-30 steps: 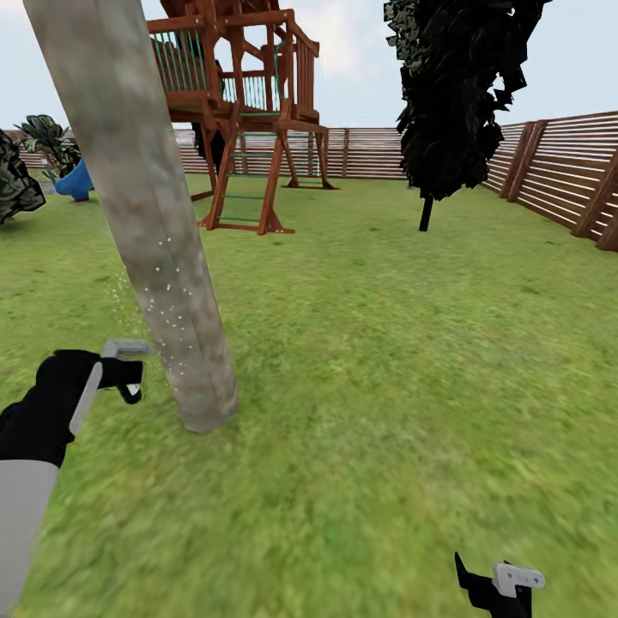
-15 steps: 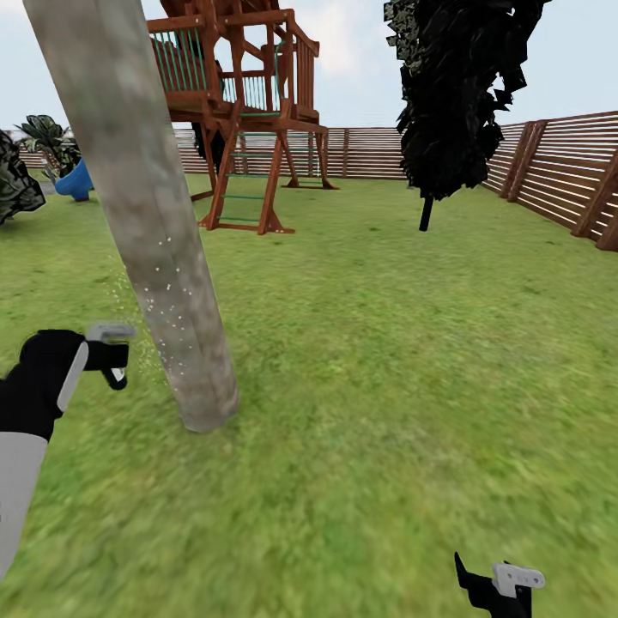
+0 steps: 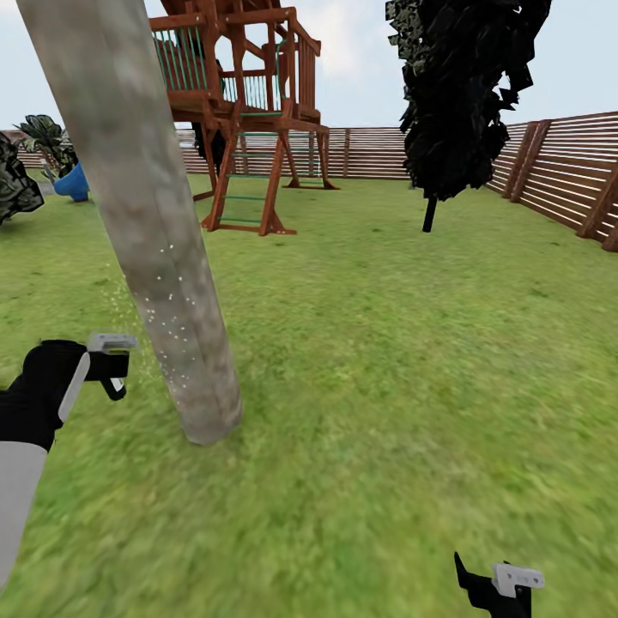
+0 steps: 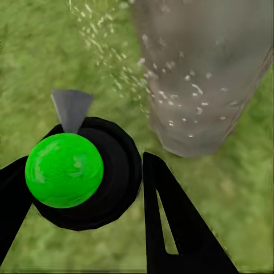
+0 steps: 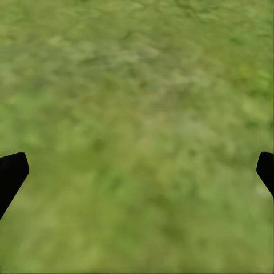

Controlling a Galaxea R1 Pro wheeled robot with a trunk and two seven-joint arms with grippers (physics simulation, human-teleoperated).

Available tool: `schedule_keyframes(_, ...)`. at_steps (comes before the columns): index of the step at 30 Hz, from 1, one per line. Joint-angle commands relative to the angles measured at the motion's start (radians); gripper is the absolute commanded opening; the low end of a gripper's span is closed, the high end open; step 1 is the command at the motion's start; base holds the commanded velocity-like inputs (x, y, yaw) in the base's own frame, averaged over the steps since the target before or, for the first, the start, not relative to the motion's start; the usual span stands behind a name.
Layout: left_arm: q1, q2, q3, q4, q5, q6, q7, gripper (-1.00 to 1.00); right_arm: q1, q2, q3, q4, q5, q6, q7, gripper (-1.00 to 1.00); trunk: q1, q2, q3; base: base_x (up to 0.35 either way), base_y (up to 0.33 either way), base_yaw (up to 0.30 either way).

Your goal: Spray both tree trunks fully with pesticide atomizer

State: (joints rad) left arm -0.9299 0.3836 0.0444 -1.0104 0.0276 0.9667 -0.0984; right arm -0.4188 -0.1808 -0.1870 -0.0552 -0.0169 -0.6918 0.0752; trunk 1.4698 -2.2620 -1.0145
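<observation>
A thick, leaning tree trunk (image 3: 163, 257), mottled grey-brown, rises from the lawn at the left; white droplets speckle its lower part (image 3: 167, 318). Just left of it, my left gripper (image 3: 107, 367) is shut on the pesticide atomizer (image 4: 80, 171), a black round body with a bright green ball on top and a grey nozzle. Spray specks hang in the air between the nozzle and the tree trunk (image 4: 200, 74). Low at the right, my right gripper (image 3: 493, 588) hangs open over bare grass, its fingertips (image 5: 12, 168) far apart.
A reddish wooden play tower (image 3: 245, 103) stands behind the trunk. A dark-leaved tree (image 3: 463, 86) grows at the back right. A slatted fence (image 3: 558, 163) rings the lawn. Bushes and the foot of a blue slide (image 3: 73, 182) sit at the far left.
My left gripper with the atomizer has drawn a little left, away from the trunk. The head view has shifted slightly. The right arm has stayed still.
</observation>
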Motion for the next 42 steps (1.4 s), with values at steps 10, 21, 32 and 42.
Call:
schedule_keyframes(10,0.199,-0.198,0.011,0.260,0.013,-0.447,0.258,-1.00,0.000,0.001,0.001,0.000,0.001,0.000,0.000,1.00,0.000,0.000,0.000,0.000,0.000,0.000)
schedule_keyframes(21,0.241,-0.217,0.011,0.271,0.035,-0.466,0.283,-1.00,0.000,0.001,0.001,0.000,0.001,0.000,0.001,1.00,0.000,0.000,0.000,0.000,-0.196,0.000)
schedule_keyframes(32,0.243,-0.225,0.103,0.278,0.027,-0.540,0.356,-1.00,0.000,0.002,0.001,0.000,0.002,0.000,0.002,1.00,0.000,0.000,0.000,0.000,-0.279,0.164)
schedule_keyframes(42,0.243,-0.239,0.084,0.279,0.028,-0.461,0.395,-1.00,0.000,0.001,0.001,0.000,0.002,0.000,0.002,1.00,0.000,0.000,0.000,0.023,-0.279,0.170)
